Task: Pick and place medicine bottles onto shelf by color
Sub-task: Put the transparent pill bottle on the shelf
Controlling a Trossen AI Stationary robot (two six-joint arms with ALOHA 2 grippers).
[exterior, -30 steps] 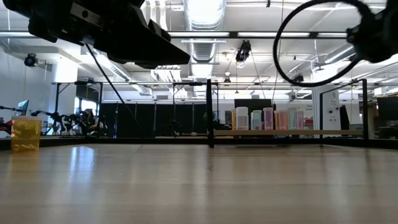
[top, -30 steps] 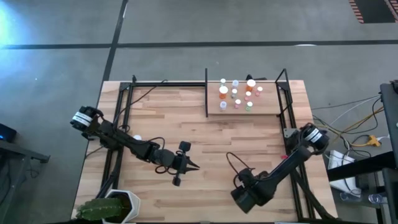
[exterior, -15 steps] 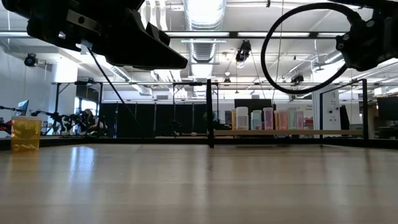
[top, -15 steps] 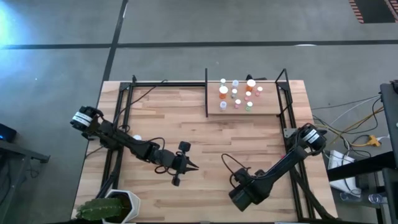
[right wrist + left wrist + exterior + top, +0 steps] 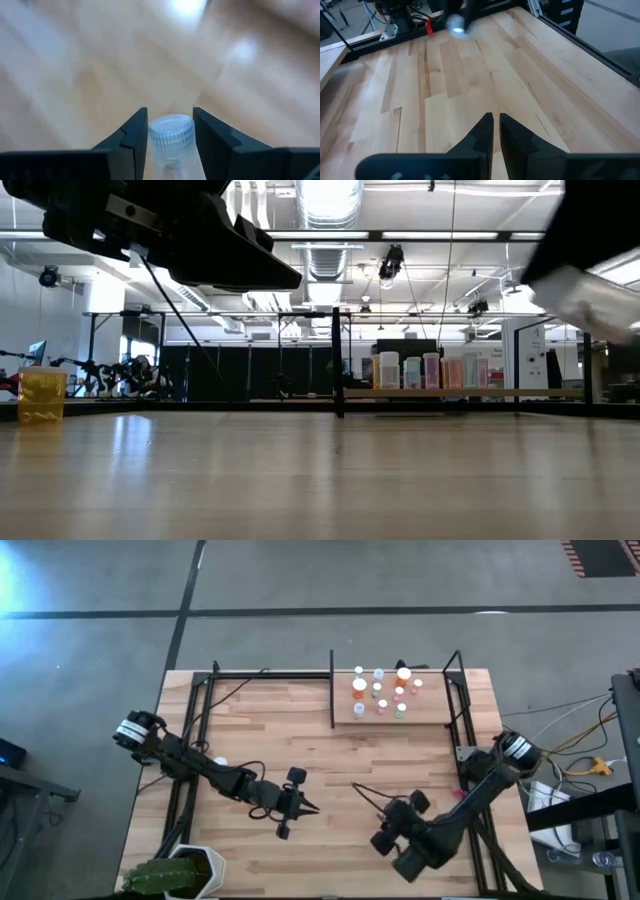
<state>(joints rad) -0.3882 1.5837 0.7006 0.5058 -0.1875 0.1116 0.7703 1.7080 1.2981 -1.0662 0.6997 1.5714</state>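
Several small medicine bottles (image 5: 380, 692) with white caps stand on the shelf (image 5: 420, 718), a wooden board at the table's far right; they also show in the low view (image 5: 420, 370). My right gripper (image 5: 390, 815) is over the table's near right part, shut on a clear bottle with a pale ribbed cap (image 5: 171, 129). My left gripper (image 5: 312, 808) hangs shut and empty over the table's near middle; it also shows in the left wrist view (image 5: 495, 122). My right gripper pinches the clear bottle between its two fingers (image 5: 134, 134), on the sides of its body just under the cap (image 5: 171, 150). The bottle stands across the fingers, cap end toward the wrist camera. It is held above the table.
Black rods and an upright divider bar (image 5: 332, 690) bound the shelf. A potted green plant (image 5: 175, 875) stands at the near left corner. A small white thing (image 5: 220, 761) lies by the left arm. A yellow box (image 5: 40, 395) shows far left in the low view.
My right gripper has turned about its wrist over the table's near right part, and it has risen. Its cable loop has left the low view.
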